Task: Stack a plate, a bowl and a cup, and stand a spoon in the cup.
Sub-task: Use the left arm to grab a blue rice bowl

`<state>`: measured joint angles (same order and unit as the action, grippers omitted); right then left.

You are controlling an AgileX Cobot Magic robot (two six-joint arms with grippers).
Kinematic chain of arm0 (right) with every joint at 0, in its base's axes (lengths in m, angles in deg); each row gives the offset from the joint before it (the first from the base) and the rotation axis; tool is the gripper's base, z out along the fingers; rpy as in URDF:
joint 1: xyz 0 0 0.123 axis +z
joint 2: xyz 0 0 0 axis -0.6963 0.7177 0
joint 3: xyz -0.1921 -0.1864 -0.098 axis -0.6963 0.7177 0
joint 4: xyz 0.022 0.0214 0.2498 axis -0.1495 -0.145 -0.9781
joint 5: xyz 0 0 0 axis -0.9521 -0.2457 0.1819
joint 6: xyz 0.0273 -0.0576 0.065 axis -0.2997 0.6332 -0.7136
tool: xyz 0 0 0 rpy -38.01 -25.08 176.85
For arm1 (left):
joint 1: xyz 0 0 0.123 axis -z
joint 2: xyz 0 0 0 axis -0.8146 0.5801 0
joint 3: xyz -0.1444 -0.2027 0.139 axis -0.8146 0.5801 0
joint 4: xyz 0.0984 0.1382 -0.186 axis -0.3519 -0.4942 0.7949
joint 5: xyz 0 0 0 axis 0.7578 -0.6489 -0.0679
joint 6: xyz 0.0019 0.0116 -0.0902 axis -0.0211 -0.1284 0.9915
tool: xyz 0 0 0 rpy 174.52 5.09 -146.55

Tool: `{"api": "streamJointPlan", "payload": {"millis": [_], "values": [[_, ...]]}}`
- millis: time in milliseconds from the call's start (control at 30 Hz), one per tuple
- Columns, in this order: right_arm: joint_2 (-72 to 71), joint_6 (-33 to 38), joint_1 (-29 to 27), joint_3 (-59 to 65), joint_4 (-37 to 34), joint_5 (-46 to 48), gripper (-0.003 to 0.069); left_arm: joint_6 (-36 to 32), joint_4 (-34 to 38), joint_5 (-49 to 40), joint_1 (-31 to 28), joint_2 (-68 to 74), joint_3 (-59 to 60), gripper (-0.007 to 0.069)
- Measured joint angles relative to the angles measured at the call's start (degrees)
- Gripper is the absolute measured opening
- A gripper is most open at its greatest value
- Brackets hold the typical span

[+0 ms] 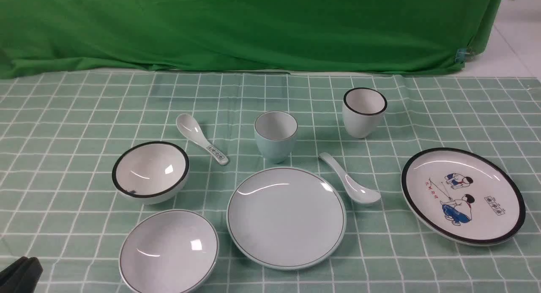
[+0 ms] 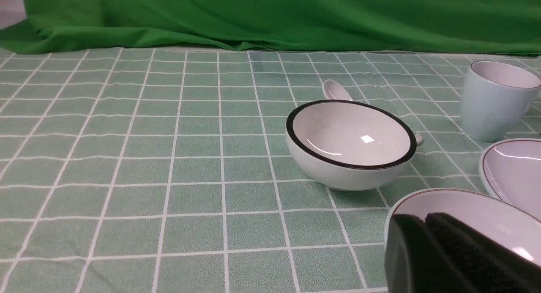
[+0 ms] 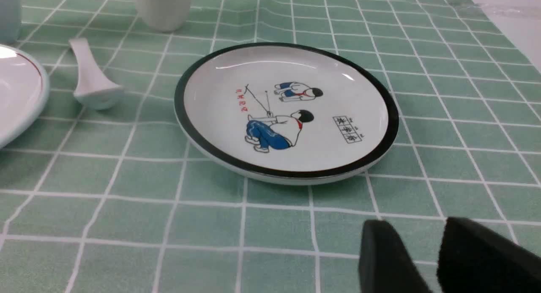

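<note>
The pale blue-green plate (image 1: 286, 217) lies at the front middle of the table. The shallow blue-grey bowl (image 1: 169, 250) sits to its left at the front edge. The handleless blue-green cup (image 1: 275, 134) stands upright behind the plate. The plain spoon (image 1: 351, 185) lies to the right of the plate, with its bowl end toward the front. My left gripper (image 1: 19, 274) is shut and empty at the front left corner. In the left wrist view it (image 2: 424, 219) is just before the bowl (image 2: 486, 212). My right gripper (image 3: 416, 225) is open and empty, low over the cloth in front of the cartoon plate.
A deeper white black-rimmed bowl (image 1: 150, 171) and a printed spoon (image 1: 202, 138) lie at the left. A black-rimmed white cup (image 1: 364, 111) and the cartoon plate (image 1: 463, 195) are at the right. A green cloth (image 1: 253, 26) hangs behind the table.
</note>
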<state>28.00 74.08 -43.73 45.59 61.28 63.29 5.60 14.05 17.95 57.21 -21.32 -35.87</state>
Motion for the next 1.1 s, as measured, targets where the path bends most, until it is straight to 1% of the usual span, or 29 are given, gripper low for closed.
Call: {"api": "streamJointPlan", "payload": {"millis": [200,300,333,600,667,700,800,900,967,1033,1067,1100], "values": [[0.00,0.00,0.00,0.00,0.00,0.00,0.0242,0.00,-0.47,0.00,0.00,0.00,0.00,0.0017],[0.00,0.00,0.00,0.00,0.00,0.00,0.0242,-0.64,-3.80,0.00,0.00,0.00,0.00,0.0017],[0.00,0.00,0.00,0.00,0.00,0.00,0.0242,-0.86,-6.08,0.00,0.00,0.00,0.00,0.0017],[0.00,0.00,0.00,0.00,0.00,0.00,0.0242,-1.55,-10.33,1.17,0.00,0.00,0.00,0.0017],[0.00,0.00,0.00,0.00,0.00,0.00,0.0242,-0.65,-8.77,3.22,0.00,0.00,0.00,0.0017],[0.00,0.00,0.00,0.00,0.00,0.00,0.0242,1.29,-4.21,6.45,0.00,0.00,0.00,0.0017],[0.00,0.00,0.00,0.00,0.00,-0.20,0.0242,5.06,5.55,12.85,0.00,0.00,0.00,0.0017],[0.00,-0.23,0.00,0.00,-0.08,-0.53,0.0242,10.93,13.92,20.35,0.00,0.00,0.00,0.0017],[0.00,-4.00,0.04,0.00,-1.97,-2.09,0.0242,14.74,16.20,24.48,0.00,0.00,0.00,0.0017],[0.00,-12.37,0.04,0.00,-6.73,-6.02,0.0242,17.31,17.50,28.17,0.00,0.00,0.00,0.0017],[0.00,-15.34,0.04,0.00,-8.39,-7.84,0.0242,19.02,17.87,30.66,0.00,0.00,0.00,0.0017],[0.00,-17.38,0.04,0.00,-8.74,-8.28,0.0242,19.45,17.88,31.29,0.00,0.00,0.00,0.0017]]}}
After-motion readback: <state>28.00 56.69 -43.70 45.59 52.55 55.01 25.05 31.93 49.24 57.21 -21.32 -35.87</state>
